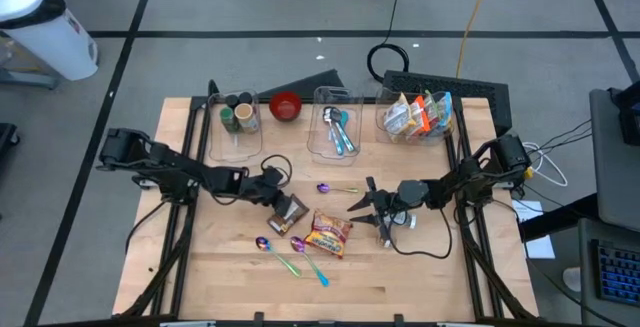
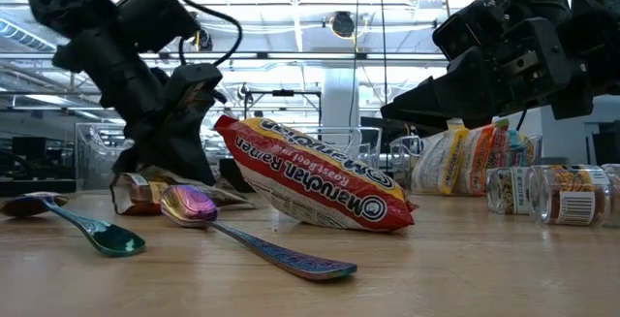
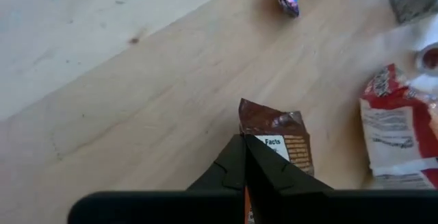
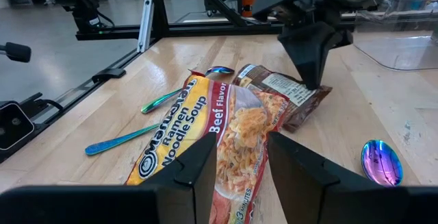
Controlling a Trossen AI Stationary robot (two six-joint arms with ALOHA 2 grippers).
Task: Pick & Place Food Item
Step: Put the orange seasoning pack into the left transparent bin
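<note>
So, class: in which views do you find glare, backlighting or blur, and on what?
Low view: bright ceiling lights leave both arms as dark silhouettes, and the ramen packet shows glossy highlights. Left wrist view: pale glare washes out the table on one side. Right wrist view: no clear blur on the right gripper in the foreground.

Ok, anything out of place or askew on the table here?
Mildly. Three loose spoons lie scattered on the bare table rather than in the spoon bin. The brown snack packet looks crumpled where the left tool pinches it. Nothing spilled.
</note>
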